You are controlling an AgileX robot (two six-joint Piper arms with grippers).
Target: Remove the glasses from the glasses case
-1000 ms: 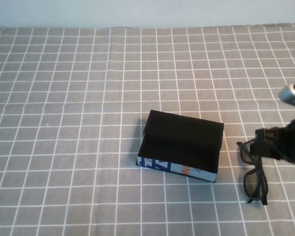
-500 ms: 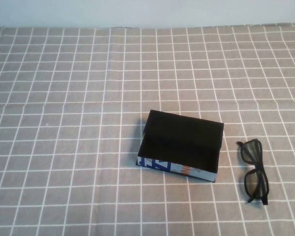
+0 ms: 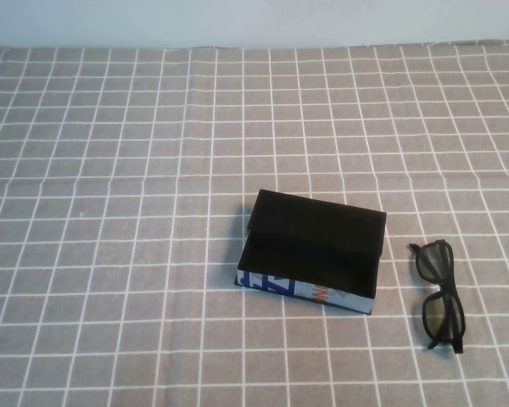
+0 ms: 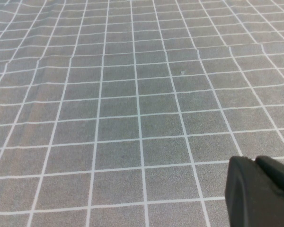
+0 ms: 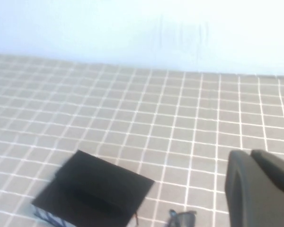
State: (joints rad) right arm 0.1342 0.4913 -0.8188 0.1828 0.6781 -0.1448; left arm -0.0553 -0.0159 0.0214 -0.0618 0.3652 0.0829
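Both grippers are shut: left gripper point(image 4: 262, 191) hangs over bare checked cloth point(image 3: 110, 170), right gripper point(image 5: 260, 187) above the scene, neither holding anything. Right of the glasses case point(image 3: 312, 252) lie the glasses point(image 3: 439, 292), near but apart; its blue-and-orange print is unreadable.

The glasses point(image 3: 439, 293) are showing dark, slightly glossy plastic. The glasses case point(image 3: 312, 251) is looking matt black, its front printed card. The tablecloth point(image 3: 110, 170) is lying as soft, creased grey checked cloth.

The left gripper point(image 4: 261, 194) and right gripper point(image 5: 258, 189) are showing matt black plastic, each at five o'clock in its own wrist view.

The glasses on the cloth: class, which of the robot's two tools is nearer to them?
Right, judging by the wrist views. The right tool looks down on the glasses and the glasses case; the left tool sees only the checked cloth. The high view shows neither tool.
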